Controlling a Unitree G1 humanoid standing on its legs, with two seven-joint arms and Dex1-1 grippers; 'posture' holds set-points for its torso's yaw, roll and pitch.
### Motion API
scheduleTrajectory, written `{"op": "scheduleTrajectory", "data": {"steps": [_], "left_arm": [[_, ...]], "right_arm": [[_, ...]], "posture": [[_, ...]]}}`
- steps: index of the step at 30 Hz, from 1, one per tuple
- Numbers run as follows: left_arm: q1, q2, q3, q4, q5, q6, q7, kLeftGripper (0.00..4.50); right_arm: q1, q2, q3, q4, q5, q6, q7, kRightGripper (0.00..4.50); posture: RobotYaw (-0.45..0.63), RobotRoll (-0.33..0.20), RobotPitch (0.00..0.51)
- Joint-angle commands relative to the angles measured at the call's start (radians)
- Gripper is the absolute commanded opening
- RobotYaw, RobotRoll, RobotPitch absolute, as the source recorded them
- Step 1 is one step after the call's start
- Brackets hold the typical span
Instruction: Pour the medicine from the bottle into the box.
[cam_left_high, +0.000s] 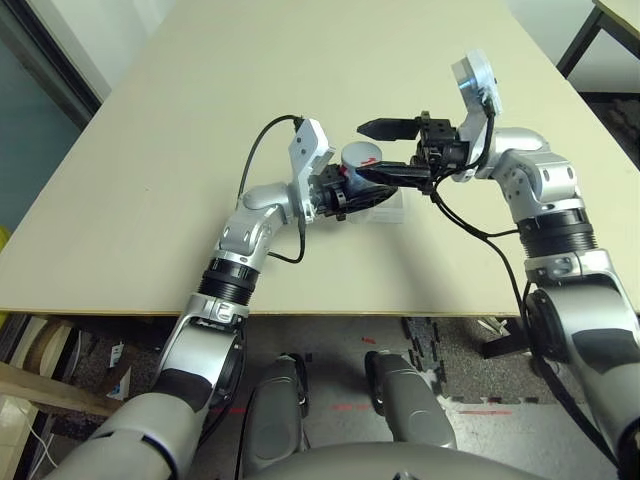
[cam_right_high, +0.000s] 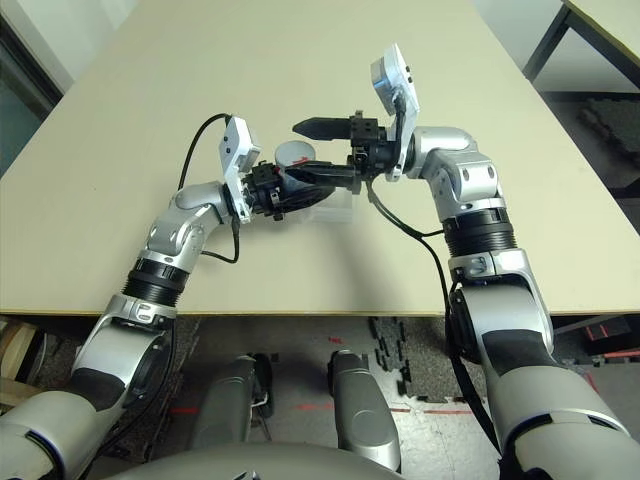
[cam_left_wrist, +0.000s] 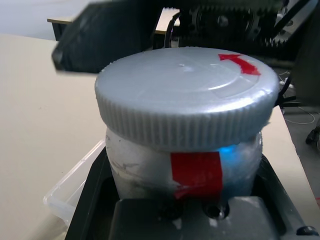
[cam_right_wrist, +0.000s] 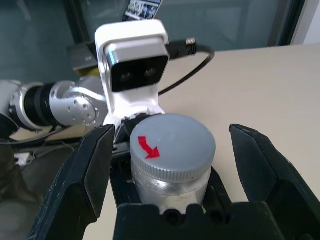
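My left gripper (cam_left_high: 338, 192) is shut on the body of the bottle (cam_left_wrist: 192, 165), a small silvery cylinder with red marks. Its round grey cap (cam_right_wrist: 172, 142) is on and carries a red arrow. The bottle hangs a little above the middle of the table (cam_left_high: 200, 120). My right gripper (cam_left_high: 364, 150) is open, with one black finger (cam_right_wrist: 95, 170) on each side of the cap and a gap to it on both sides. The clear box (cam_left_high: 392, 208) lies on the table just under and behind the bottle, and its rounded corner (cam_left_wrist: 67, 192) shows beside my left fingers. The medicine is hidden.
The table's front edge (cam_left_high: 300, 316) runs close below both arms. A second table (cam_left_high: 612, 22) stands at the far right past a gap of floor. Wide bare tabletop stretches to the left and back.
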Motion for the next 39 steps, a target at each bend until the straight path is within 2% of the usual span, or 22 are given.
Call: {"op": "scheduleTrajectory", "data": {"steps": [1, 3, 6, 10, 12, 18, 22, 28, 32, 34, 39], "left_arm": [[0.001, -0.005, -0.008, -0.011, 0.003, -0.002, -0.001, 2.61], [0.0, -0.006, -0.009, -0.011, 0.003, -0.001, -0.001, 2.61], [-0.001, -0.009, -0.01, -0.009, 0.003, -0.002, -0.001, 2.61], [0.002, -0.011, -0.012, -0.007, 0.004, -0.003, -0.001, 2.61], [0.004, -0.01, -0.013, -0.006, 0.004, -0.005, -0.001, 2.61], [0.009, -0.009, -0.008, 0.002, 0.006, -0.007, 0.002, 2.61], [0.008, -0.006, -0.001, 0.01, 0.006, -0.013, 0.01, 2.61], [-0.007, 0.001, 0.017, 0.035, 0.007, -0.028, 0.025, 2.61], [-0.028, 0.007, 0.036, 0.073, 0.013, -0.049, 0.034, 2.61], [-0.039, 0.01, 0.043, 0.093, 0.015, -0.062, 0.038, 2.61], [-0.059, 0.009, 0.053, 0.128, 0.017, -0.082, 0.045, 2.61]], "right_arm": [[0.0, 0.005, 0.01, 0.009, -0.015, -0.017, -0.001, 4.5], [0.0, 0.009, 0.009, 0.008, -0.018, -0.017, -0.003, 4.5], [0.0, 0.016, 0.001, 0.008, -0.017, -0.016, -0.014, 3.97], [0.0, 0.021, -0.02, 0.003, 0.0, 0.001, -0.031, 2.61], [0.0, 0.023, -0.032, -0.003, 0.014, 0.015, -0.04, 2.59], [-0.027, 0.038, -0.178, -0.048, 0.172, 0.184, -0.157, 2.59], [-0.026, 0.001, -0.248, -0.061, 0.197, 0.225, -0.248, 2.59], [0.049, -0.134, -0.244, -0.079, 0.092, 0.19, -0.362, 2.59], [0.117, -0.217, -0.239, -0.117, 0.046, 0.231, -0.437, 2.59], [0.162, -0.264, -0.207, -0.138, -0.006, 0.208, -0.442, 2.59], [0.236, -0.317, -0.175, -0.152, -0.086, 0.199, -0.485, 2.59]], "posture": [[-0.22, 0.0, 0.154], [-0.22, 0.0, 0.155], [-0.22, 0.0, 0.155], [-0.22, 0.0, 0.156], [-0.22, 0.0, 0.157], [-0.22, 0.0, 0.157], [-0.22, 0.0, 0.156], [-0.22, 0.0, 0.157], [-0.23, 0.0, 0.157], [-0.24, 0.0, 0.155], [-0.25, 0.0, 0.151]]}}
